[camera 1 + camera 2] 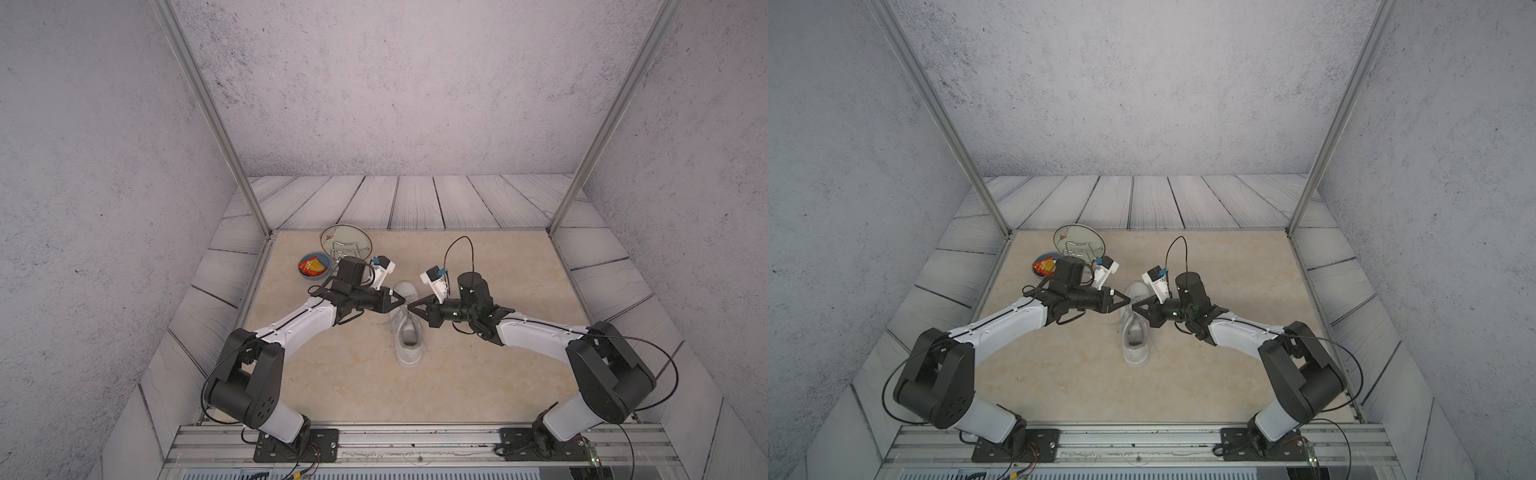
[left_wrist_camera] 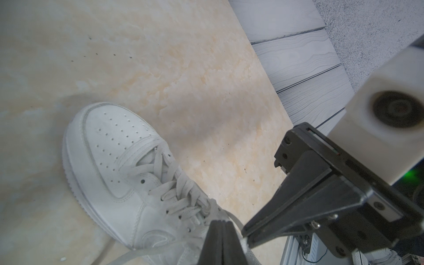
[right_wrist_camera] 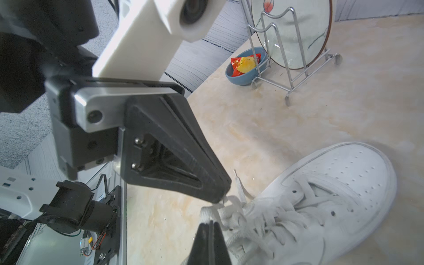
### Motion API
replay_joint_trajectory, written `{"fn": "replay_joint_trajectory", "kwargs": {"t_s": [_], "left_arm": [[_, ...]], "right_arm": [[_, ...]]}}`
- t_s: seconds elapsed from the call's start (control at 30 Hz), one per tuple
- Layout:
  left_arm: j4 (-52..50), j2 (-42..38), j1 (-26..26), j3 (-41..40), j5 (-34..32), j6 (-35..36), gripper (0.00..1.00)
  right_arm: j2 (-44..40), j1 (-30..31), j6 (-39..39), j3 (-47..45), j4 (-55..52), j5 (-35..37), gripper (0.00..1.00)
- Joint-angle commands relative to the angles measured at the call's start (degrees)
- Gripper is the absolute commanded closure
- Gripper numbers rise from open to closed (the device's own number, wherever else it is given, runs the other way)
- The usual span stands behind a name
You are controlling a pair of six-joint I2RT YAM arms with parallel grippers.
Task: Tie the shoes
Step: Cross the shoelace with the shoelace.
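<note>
The white shoe [image 1: 407, 337] [image 1: 1136, 341] lies in the middle of the table, toe pointing away and heel toward the front rail. Both grippers meet tip to tip over its lacing. My left gripper [image 1: 404, 300] [image 2: 222, 222] is shut, and in the right wrist view a white lace [image 3: 229, 200] comes out of its tip. My right gripper [image 1: 409, 308] [image 3: 209, 223] is shut on another stretch of lace [image 3: 206, 212] just above the eyelets. The perforated toe [image 2: 110, 137] shows in the left wrist view, and one loose lace [image 2: 128, 255] trails onto the table.
A blue bowl [image 1: 314, 268] [image 3: 245, 71] with a red and yellow snack packet sits at the back left. A plate in a wire rack [image 1: 345, 244] [image 3: 291, 34] stands beside it. Metal frame posts stand at the table's back corners and a rail [image 1: 415, 440] runs along the front.
</note>
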Motion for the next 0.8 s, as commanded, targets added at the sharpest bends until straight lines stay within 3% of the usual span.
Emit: {"fn": "replay_joint_trajectory", "kwargs": {"t_s": [0.0, 0.3, 0.77], "left_arm": [[1.05, 0.13, -0.28, -0.47, -0.47, -0.51, 1.00], [0.80, -0.25, -0.38, -0.89, -1.28, -0.98, 1.00], [0.74, -0.60, -0.32, -1.01, -1.50, -1.03, 1.00]], "right_arm": [[2.07, 0.94, 1.68, 0.32, 4.18, 2.28, 1.00], [4.00, 2.06, 3.43, -1.07, 6.36, 8.13, 1.00], [5.59, 3.06, 5.16, -1.75, 8.03, 8.00, 1.00]]}}
